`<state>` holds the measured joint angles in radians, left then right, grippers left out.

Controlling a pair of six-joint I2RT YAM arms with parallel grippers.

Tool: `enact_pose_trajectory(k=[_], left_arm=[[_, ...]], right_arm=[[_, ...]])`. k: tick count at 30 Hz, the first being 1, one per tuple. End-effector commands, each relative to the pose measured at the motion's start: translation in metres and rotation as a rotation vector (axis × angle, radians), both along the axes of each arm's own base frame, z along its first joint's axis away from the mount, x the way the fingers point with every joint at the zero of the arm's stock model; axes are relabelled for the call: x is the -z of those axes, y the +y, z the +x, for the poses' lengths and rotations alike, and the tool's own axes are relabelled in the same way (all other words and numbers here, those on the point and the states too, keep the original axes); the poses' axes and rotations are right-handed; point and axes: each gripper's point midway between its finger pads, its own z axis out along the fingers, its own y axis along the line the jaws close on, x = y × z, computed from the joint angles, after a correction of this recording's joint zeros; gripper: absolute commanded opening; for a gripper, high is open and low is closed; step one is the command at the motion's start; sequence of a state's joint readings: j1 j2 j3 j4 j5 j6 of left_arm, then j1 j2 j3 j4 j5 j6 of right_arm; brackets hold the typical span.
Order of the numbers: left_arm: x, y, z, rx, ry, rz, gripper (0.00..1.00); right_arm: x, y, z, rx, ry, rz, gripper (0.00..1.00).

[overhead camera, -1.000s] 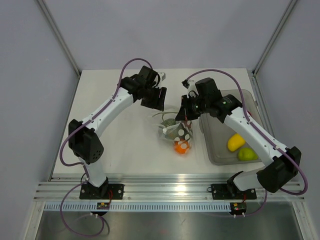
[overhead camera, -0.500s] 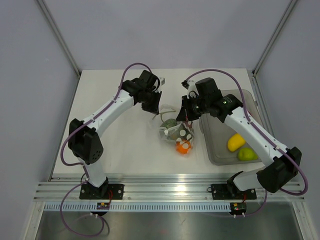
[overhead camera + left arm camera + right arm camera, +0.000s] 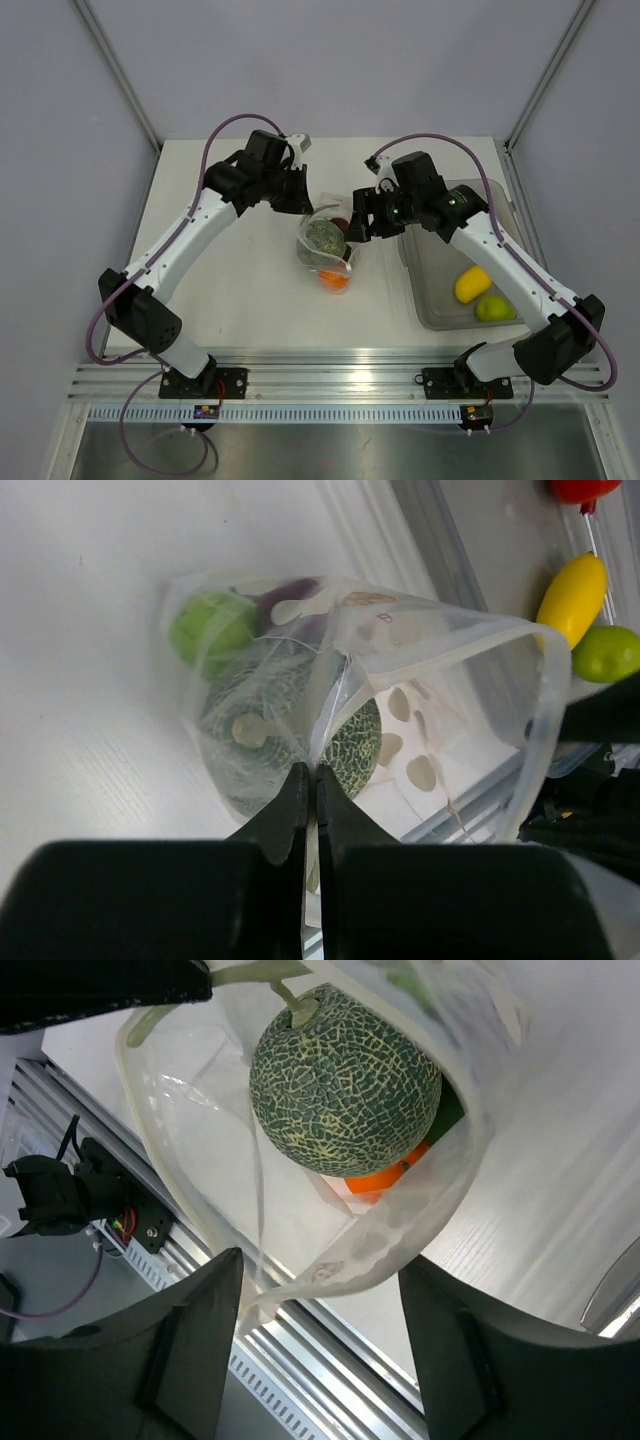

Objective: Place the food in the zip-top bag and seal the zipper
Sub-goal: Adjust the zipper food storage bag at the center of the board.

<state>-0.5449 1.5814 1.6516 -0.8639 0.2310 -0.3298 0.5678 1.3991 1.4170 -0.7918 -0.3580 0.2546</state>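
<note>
The zip-top bag [image 3: 322, 250] hangs tilted above the table with its mouth open. Inside it are a netted melon [image 3: 345, 1080], an orange [image 3: 385, 1175], a green round [image 3: 210, 625] and a dark plum-like ball [image 3: 285, 595]. My left gripper [image 3: 310, 780] is shut on a fold of the bag's plastic near the rim and holds it up; in the top view it [image 3: 302, 200] is at the bag's upper left. My right gripper [image 3: 320, 1260] is open, and the zipper [image 3: 340, 1278] strip curls loose between its fingers. In the top view it [image 3: 355, 228] is beside the bag's right edge.
A grey translucent tub [image 3: 440, 300] stands at the right with a yellow fruit [image 3: 471, 284] and a lime-green fruit [image 3: 494, 307] in it. A red fruit [image 3: 585, 488] shows at the tub's far end. The aluminium rail [image 3: 330, 385] runs along the near edge.
My left gripper shut on the bag and drew it left and up. My right gripper opened and let go of the bag.
</note>
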Motion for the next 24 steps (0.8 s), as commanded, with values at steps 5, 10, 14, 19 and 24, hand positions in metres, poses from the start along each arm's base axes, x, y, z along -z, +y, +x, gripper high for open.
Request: enact_pose_trajectory(k=[5, 10, 14, 19, 24], left_arm=[[0.001, -0.015, -0.003, -0.017, 0.049, -0.117, 0.0], [0.013, -0.012, -0.004, -0.049, 0.081, -0.103, 0.0], [0.017, -0.014, -0.005, -0.067, 0.098, -0.124, 0.0], [0.02, -0.014, -0.002, -0.108, 0.107, -0.125, 0.0], [0.023, -0.015, -0.002, -0.123, 0.114, -0.122, 0.0]], right_arm=[[-0.036, -0.01, 0.007, 0.157, -0.165, 0.017, 0.85], [-0.034, -0.022, -0.015, 0.207, -0.272, 0.096, 0.86], [-0.03, -0.023, -0.023, 0.232, -0.335, 0.113, 0.82], [-0.026, -0.011, -0.041, 0.204, -0.391, 0.105, 0.8], [-0.01, 0.006, -0.055, 0.163, -0.42, 0.034, 0.77]])
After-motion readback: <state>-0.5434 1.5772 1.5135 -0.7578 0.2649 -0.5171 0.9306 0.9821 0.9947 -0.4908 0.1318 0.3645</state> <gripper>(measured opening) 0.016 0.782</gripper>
